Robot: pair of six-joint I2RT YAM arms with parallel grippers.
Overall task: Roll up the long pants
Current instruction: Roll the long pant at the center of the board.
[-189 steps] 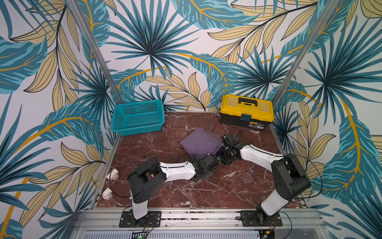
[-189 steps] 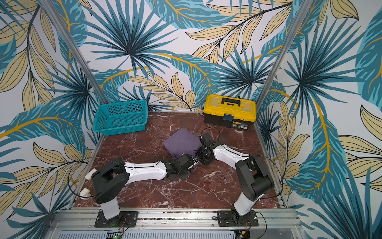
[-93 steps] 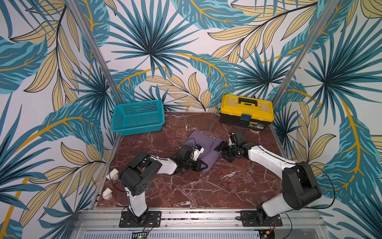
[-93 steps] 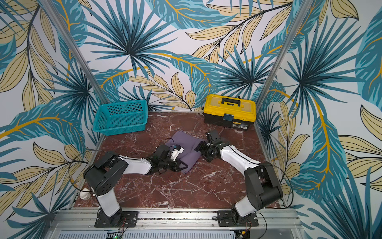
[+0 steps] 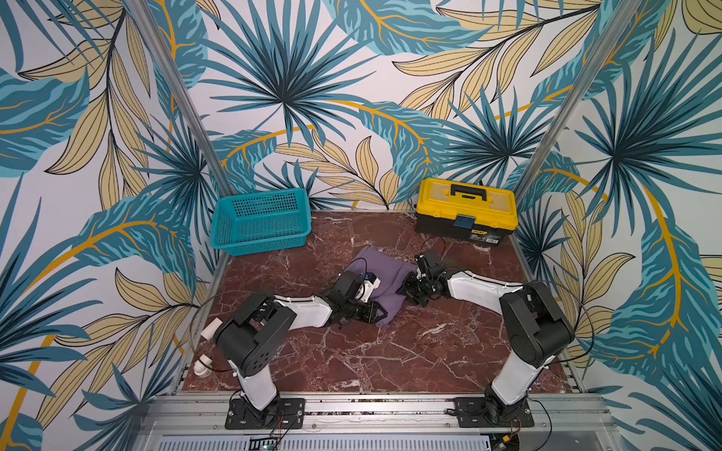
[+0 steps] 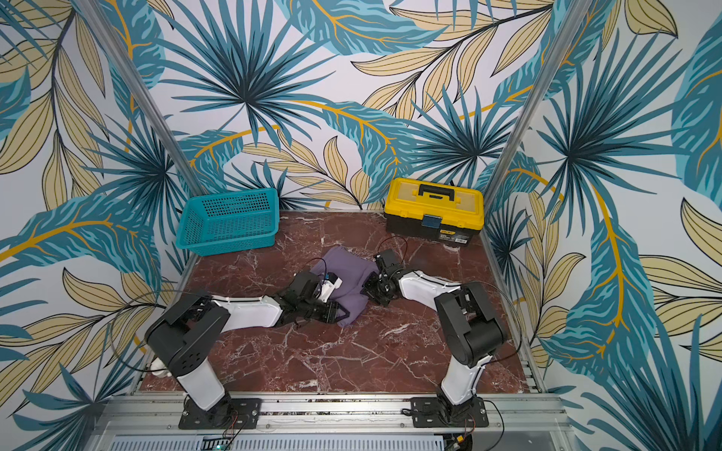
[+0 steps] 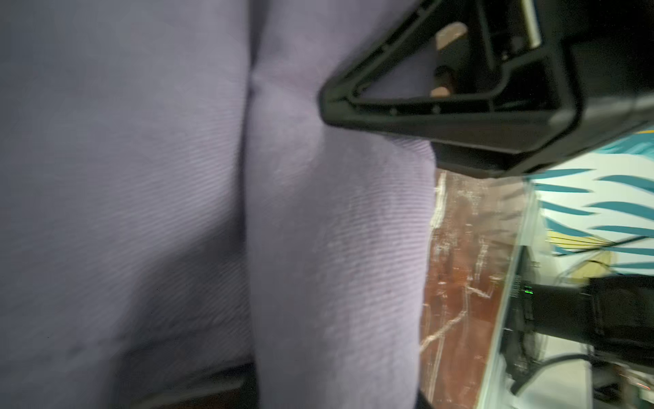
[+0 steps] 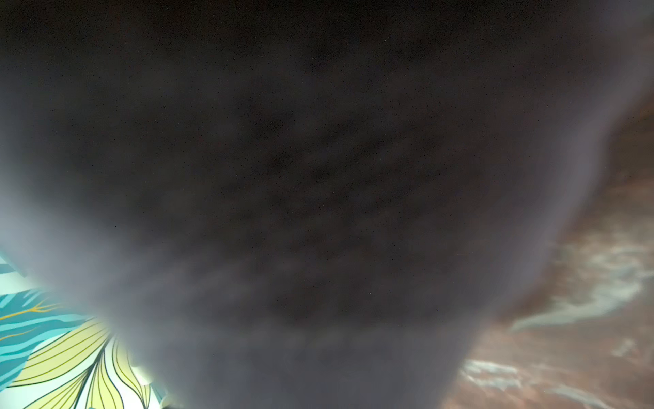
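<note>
Cloth lies bunched on the red marble tabletop (image 5: 371, 359): the long pants (image 5: 386, 273), plain dusty purple, form a compact, partly folded heap in front of the yellow toolbox (image 5: 465, 211) and off toward its left, clear of the box in both top views. A teal basket (image 5: 260, 222) stands well to the toolbox's left along the same back wall, apart from the garment. The left gripper (image 5: 376, 313) lies low on the tabletop at the edge of the heap farthest from the toolbox, its arm stretched nearly flat. The right gripper (image 5: 408, 291) meets the side of the heap nearest the toolbox, also low. In the left wrist view the long pants (image 7: 141, 177) fill most of the frame, with a deep crease running through the cloth. One of the black fingers (image 7: 407, 117) rests its tip on the fabric, and a dark shape at the frame edge across the fold may be the other. The left fingers so appear parted with cloth bulging between them, yet whether they pinch it cannot be told. The right wrist view is almost wholly covered by the long pants (image 8: 318, 177), dark and blurred close to the lens, with strips of tabletop and leaf wallpaper (image 8: 53, 354) beside them. The right fingers are hidden there and in the top views, so whether they are spread or pressed together cannot be told.
</note>
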